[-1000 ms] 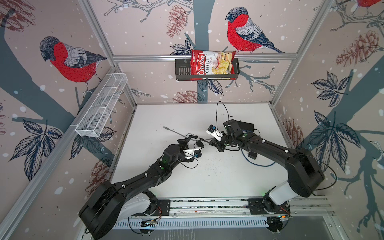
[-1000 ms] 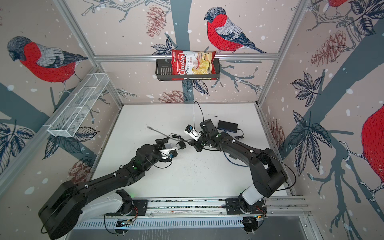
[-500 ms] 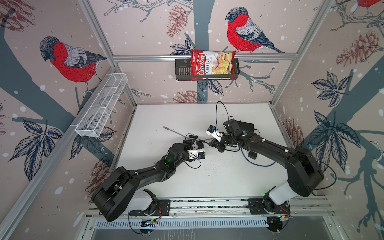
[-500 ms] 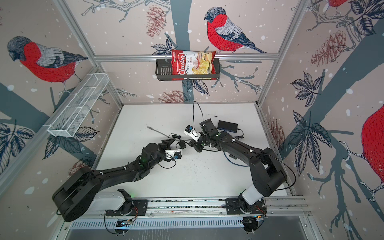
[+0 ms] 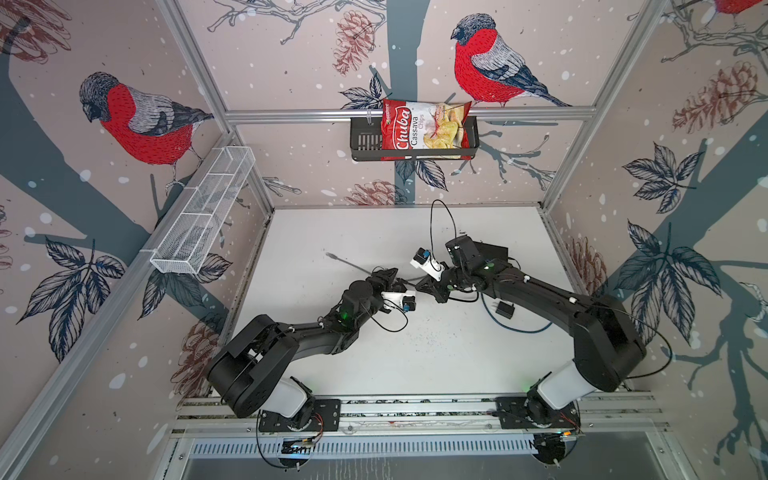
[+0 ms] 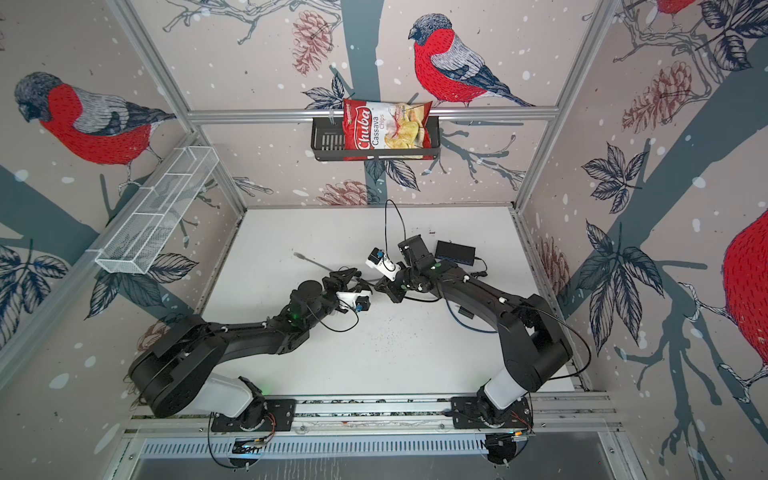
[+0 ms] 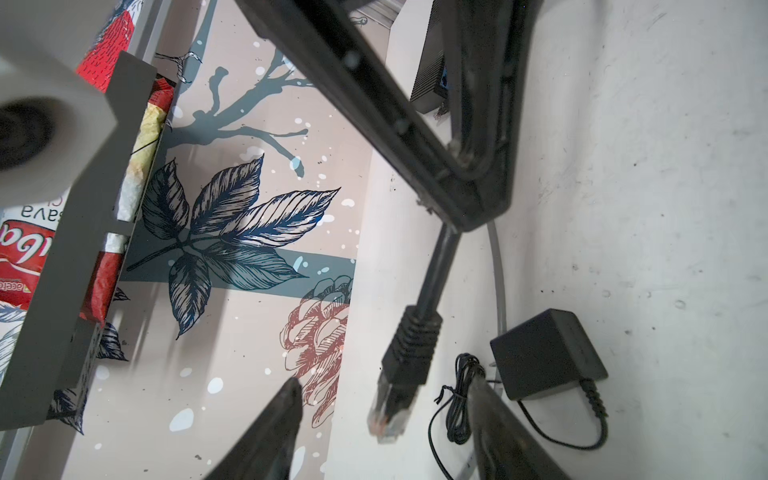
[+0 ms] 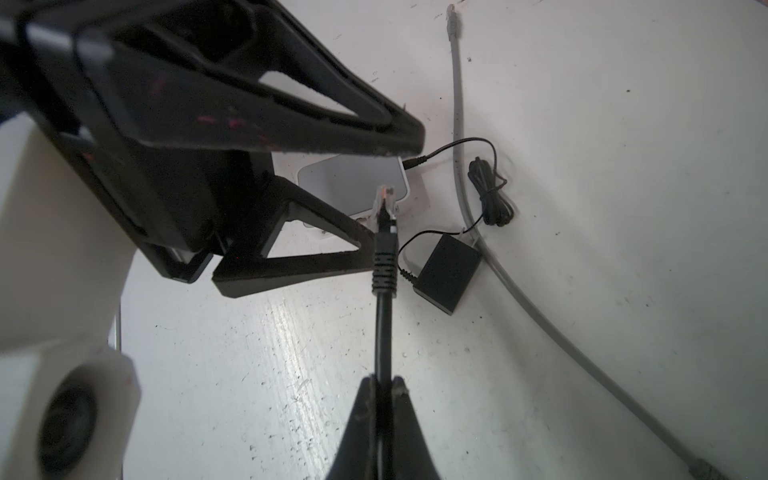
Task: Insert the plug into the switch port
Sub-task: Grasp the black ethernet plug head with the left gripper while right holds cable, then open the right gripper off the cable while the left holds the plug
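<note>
Regrasp step: right gripper [image 8: 384, 380] clenched on black cable [image 8: 383, 332] behind plug [image 8: 384, 199], left gripper [image 7: 382, 382] agape astride plug; next, likely: pinch plug body squarely before release.

left gripper [image 7: 383, 376] jaws apart, arm stretched out low | right gripper [image 8: 384, 380] pinched tight, arm bent inward | tips nearly meeting

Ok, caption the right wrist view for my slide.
Right end effector pinches the black cable, its plug poised between the open jaws of the left end effector.
</note>
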{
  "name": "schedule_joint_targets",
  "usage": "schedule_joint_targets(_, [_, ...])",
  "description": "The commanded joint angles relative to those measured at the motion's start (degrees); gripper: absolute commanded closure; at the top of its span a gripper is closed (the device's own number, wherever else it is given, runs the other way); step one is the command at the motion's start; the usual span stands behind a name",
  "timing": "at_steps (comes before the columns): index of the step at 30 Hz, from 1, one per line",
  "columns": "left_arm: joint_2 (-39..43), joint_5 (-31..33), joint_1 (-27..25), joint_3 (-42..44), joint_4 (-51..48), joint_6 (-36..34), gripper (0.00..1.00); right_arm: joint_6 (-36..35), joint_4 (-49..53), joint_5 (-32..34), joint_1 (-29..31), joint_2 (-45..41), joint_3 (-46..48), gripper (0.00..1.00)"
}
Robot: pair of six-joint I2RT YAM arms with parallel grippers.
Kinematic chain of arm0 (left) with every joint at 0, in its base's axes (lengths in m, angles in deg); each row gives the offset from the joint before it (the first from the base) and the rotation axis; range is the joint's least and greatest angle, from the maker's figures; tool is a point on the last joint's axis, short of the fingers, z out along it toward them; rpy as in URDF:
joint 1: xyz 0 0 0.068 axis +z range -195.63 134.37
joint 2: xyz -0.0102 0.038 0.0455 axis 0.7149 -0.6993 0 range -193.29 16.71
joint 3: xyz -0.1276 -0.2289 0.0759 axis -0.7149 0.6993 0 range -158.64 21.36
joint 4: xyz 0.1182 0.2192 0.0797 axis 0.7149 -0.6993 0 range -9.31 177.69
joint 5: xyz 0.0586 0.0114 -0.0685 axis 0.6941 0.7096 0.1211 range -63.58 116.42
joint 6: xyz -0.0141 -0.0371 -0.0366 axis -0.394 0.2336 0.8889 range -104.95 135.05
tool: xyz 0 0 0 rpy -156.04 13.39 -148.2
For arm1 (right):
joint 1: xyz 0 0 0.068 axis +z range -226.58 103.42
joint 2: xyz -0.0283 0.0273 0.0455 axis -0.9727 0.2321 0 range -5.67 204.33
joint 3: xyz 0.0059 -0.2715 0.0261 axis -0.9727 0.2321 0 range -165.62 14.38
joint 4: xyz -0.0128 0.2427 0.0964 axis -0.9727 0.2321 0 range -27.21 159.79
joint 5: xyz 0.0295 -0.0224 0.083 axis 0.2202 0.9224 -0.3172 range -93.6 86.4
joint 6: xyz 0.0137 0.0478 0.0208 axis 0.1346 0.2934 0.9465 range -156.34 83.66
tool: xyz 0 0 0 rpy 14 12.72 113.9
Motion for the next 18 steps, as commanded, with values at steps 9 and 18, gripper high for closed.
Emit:
schedule_joint_targets(9, [-2.1, 1.2, -0.1, -1.1, 3.4, -2.7, 0.57, -1.1, 1.7, -3.0, -0.2, 0.3, -0.7, 0.90])
schedule_joint_targets(18, [-1.2, 0.1, -0.1, -1.2, 1.4, -3.0, 0.65, -1.1, 2.3, -2.9, -0.3, 1.2, -1.1, 0.90])
